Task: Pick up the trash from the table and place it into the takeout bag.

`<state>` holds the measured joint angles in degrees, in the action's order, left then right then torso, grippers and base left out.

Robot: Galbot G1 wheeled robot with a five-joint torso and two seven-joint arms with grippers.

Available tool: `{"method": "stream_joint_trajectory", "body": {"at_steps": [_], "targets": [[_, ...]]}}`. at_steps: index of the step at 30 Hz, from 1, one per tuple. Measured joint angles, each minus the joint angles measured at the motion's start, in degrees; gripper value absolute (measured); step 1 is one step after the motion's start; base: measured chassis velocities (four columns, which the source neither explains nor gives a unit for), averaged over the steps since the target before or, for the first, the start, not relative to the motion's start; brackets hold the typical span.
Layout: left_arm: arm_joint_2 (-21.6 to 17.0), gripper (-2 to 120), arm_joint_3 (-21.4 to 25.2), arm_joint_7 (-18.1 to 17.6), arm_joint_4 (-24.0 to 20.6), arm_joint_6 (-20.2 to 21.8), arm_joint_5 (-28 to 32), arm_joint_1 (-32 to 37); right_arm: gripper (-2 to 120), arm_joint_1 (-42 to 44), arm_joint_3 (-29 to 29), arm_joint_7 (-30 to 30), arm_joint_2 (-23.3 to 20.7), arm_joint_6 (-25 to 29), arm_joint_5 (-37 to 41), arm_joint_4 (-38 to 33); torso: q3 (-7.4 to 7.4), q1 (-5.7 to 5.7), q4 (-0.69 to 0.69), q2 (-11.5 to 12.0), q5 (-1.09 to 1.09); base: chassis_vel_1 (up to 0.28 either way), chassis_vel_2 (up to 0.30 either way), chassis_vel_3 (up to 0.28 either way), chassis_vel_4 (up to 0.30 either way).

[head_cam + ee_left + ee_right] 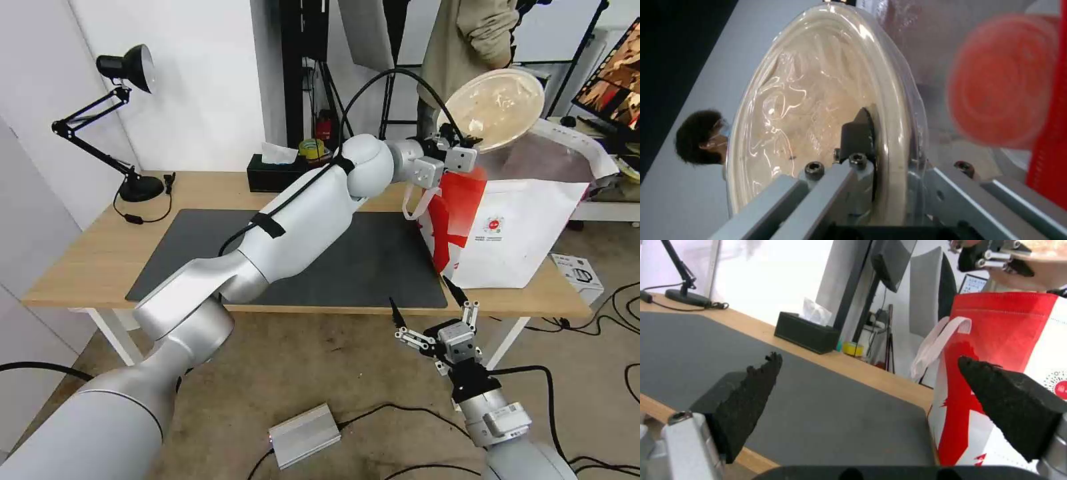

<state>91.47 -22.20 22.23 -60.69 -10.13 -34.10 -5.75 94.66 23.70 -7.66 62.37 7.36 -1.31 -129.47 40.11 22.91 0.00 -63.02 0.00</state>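
1. Head view first: closest to you is your left arm, the big silver one, stretched from the bottom left across the table toward the takeout bag. The left gripper sits right over the bag's open top, clamped on the rim of the wide white bowl, which is tipped up steeply on edge above the opening. You can see a food-smeared inside. The bag stands on the right end of the table, just right of the dark grey mat, red side panel facing the mat, white front with the small round logo. Your right gripper is held level at the table's front edge, higher than the table top, fingers spread wide with nothing in them. Desk lamp at the back left corner, black tissue box along the back edge.

2. Left wrist view: the bowl is right up against the camera, with one dark finger pad pressed on its inside and the rim pinched between the fingers. Beyond it you get a blurry round red shape and the silver lining of the bag.

3. Right wrist view: your right gripper has its two black fingertips well apart, holding nothing. Past them is the mat, the tissue box and the bag's red side with a white loop handle hanging down. Up in the corner you see the left gripper over the bag.
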Motion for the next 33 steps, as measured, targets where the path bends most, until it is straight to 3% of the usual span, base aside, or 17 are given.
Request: {"method": "stream_joint_trajectory", "body": {"at_steps": [8,33], "targets": [[-0.1,1,0.4,1.0,-0.1,-0.7,-5.4,0.7,100,0.0,0.0,0.0,0.0,0.0,0.0,0.0,0.00,0.00,0.00,0.0,0.00,0.000,0.000,0.000,0.000],[-0.1,1,-0.4,4.3,0.4,-1.9,-12.7,2.1,100,0.0,0.0,0.0,0.0,0.0,0.0,0.0,0.00,0.00,0.00,0.0,0.00,0.000,0.000,0.000,0.000]]}}
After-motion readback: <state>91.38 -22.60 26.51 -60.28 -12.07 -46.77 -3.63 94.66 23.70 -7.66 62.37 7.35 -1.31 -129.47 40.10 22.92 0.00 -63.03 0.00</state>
